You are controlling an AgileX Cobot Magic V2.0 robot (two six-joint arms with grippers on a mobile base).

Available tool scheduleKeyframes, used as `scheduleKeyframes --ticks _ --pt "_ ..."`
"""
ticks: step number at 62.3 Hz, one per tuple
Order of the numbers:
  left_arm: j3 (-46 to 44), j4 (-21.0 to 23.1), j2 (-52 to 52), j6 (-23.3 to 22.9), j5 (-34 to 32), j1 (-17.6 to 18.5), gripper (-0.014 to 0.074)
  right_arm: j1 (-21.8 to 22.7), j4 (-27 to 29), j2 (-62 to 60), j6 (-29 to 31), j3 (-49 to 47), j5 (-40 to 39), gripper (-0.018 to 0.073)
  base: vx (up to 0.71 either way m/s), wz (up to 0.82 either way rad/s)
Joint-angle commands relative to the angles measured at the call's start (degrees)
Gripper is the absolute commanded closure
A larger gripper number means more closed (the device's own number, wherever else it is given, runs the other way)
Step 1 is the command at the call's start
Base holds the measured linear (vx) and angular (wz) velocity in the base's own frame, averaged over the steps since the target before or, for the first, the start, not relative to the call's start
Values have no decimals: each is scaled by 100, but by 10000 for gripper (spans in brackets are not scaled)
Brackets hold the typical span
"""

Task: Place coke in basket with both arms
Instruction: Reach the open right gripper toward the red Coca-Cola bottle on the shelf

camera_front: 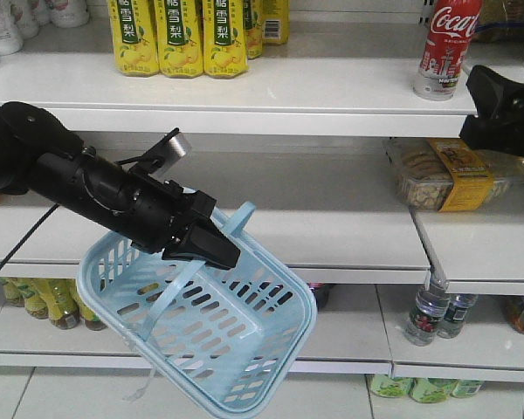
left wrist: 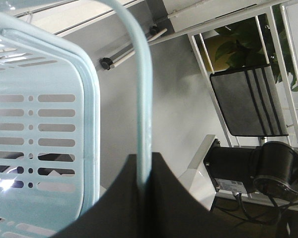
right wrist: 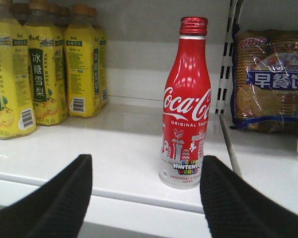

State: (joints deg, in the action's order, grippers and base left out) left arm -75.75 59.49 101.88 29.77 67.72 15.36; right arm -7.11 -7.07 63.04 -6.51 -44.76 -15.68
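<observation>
The coke (camera_front: pixel 447 45) is a red bottle with white script, upright on the top shelf at the right; in the right wrist view the coke (right wrist: pixel 186 104) stands just beyond my fingers, nearer the right one. My right gripper (right wrist: pixel 146 173) is open with nothing between its fingers (right wrist: pixel 69 198); in the front view the right gripper (camera_front: pixel 498 109) hangs just below and right of the bottle. My left gripper (camera_front: pixel 211 246) is shut on a swing handle (left wrist: pixel 143 99) of the pale blue basket (camera_front: pixel 244 349). The basket hangs tilted in front of the middle shelf.
Yellow pear drink bottles (camera_front: pixel 179 35) line the top shelf at the left and show again (right wrist: pixel 39 74) left of the coke. A pack of biscuits (camera_front: pixel 454 175) lies on the middle shelf. More bottles (camera_front: pixel 437 314) stand on the bottom shelf. A wire divider (right wrist: pixel 226 74) rises right of the coke.
</observation>
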Motion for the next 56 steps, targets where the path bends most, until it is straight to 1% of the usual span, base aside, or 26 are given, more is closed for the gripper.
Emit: scheduleKeyframes --ticks 1,15,24,45,56 --pt "-186 482 -298 -1 72 23 602 -11 -14 147 -15 -469 -389 97 0 0" --pt "-186 482 -298 -1 72 23 602 18 -14 612 -15 -1045 -367 97 0 0" --pt "-186 482 -298 -1 72 23 602 18 -14 888 -157 -1514 -40 97 0 0" --pt "-186 482 -298 -1 72 23 602 18 -22 1435 -103 -2446 229 97 0 0" --pt "-186 482 -298 -1 72 23 602 123 -22 1667 -103 -2812 496 97 0 0"
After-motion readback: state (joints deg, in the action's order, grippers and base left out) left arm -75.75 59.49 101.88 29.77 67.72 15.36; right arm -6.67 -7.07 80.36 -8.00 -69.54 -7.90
